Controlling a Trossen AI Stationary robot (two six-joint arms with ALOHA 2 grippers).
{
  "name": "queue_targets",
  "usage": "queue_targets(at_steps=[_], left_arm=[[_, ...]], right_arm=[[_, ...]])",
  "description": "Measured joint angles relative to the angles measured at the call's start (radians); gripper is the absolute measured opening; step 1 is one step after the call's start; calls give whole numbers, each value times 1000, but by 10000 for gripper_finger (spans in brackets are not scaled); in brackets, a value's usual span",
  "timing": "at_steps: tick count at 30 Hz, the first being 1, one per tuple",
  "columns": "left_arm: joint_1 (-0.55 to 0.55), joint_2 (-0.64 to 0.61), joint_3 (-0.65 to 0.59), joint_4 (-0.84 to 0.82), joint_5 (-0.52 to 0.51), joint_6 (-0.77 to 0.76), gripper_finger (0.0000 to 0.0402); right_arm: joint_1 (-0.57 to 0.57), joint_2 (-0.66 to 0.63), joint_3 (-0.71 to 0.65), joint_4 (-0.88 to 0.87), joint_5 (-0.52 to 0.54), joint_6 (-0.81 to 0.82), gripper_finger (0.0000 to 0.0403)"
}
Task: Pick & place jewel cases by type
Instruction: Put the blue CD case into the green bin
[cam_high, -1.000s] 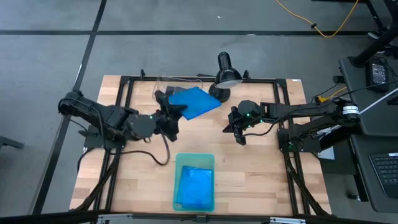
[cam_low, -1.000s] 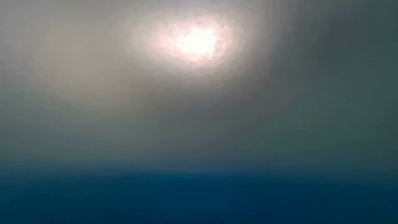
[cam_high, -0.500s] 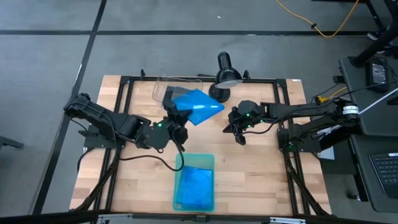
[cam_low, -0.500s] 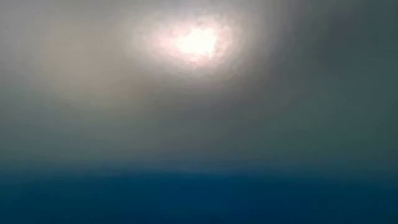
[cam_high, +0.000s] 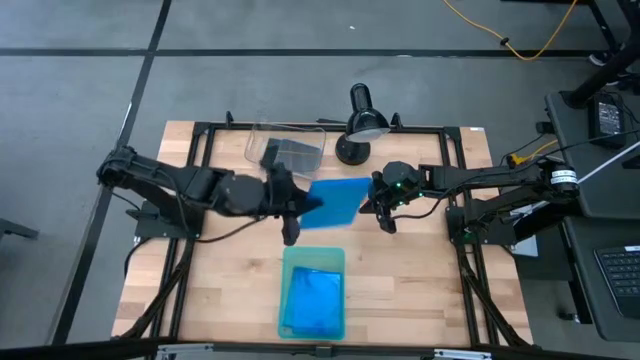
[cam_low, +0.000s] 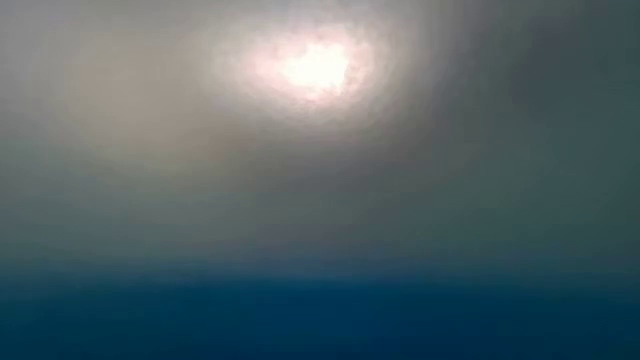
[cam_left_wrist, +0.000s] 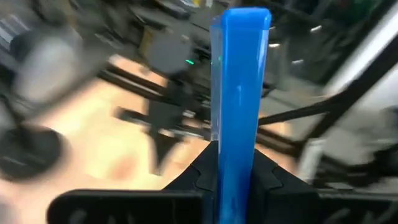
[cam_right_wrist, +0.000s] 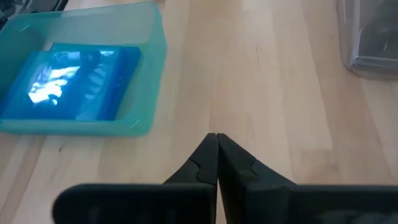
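My left gripper (cam_high: 297, 205) clamps a blue jewel case (cam_high: 335, 201) above the table, just beyond the pale-green tray (cam_high: 312, 260), where more blue cases (cam_high: 312, 300) lie; my right gripper (cam_right_wrist: 216, 142) hangs pinched shut beside the held case.

The left tool (cam_high: 296, 207) holds a jewel case (cam_high: 334, 202) above mid-table, between the bin (cam_high: 286, 146) at the far edge and the tray (cam_high: 312, 291) nearer, with the right tool (cam_high: 386, 215) just beside it.
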Motion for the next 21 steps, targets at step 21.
queue_targets(at_steps=[21], left_arm=[[-53, 0, 0, 119, 31, -349, 25]], right_arm=[[1, 0, -1, 12, -73, -154, 6]])
